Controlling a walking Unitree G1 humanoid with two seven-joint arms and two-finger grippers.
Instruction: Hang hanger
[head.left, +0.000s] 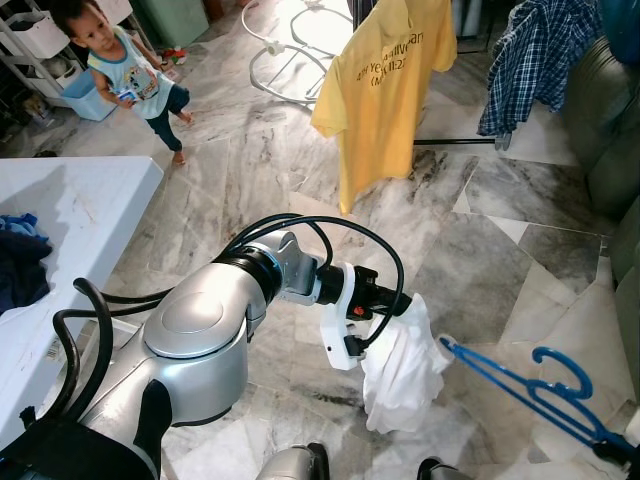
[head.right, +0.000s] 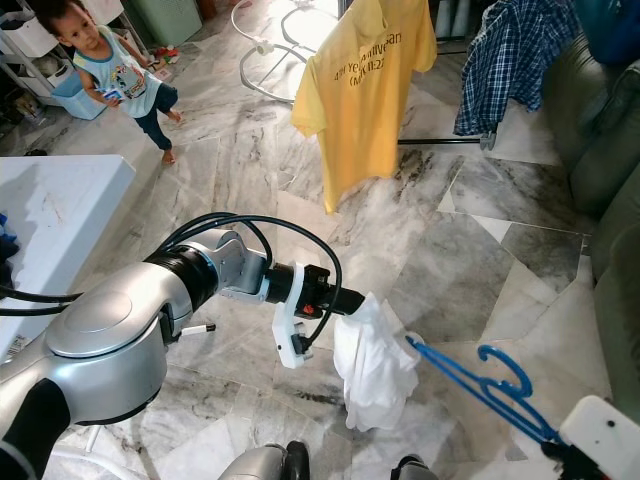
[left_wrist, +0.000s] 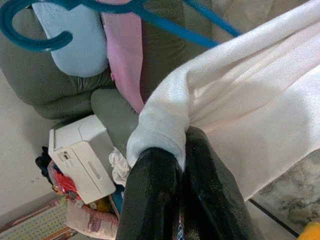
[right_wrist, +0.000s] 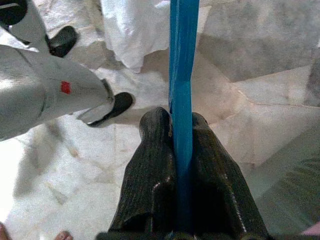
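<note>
1 blue hanger, 3 shirts, 1 person.

the robot's left arm was a smooth silver shell, rounded at the elbow, with a flat circular cap on its upper face. toward three o'clock it narrowed through a black ring with a thin blue band into a smaller silver wrist joint. thick black cables looped over the wrist from nine o'clock to three. a white bracket sat on a black block with a small red-orange mark. the left gripper had two glossy black fingers. the right gripper had textured black fingers, and the silver shell at its ten o'clock bore a small red square.
</note>
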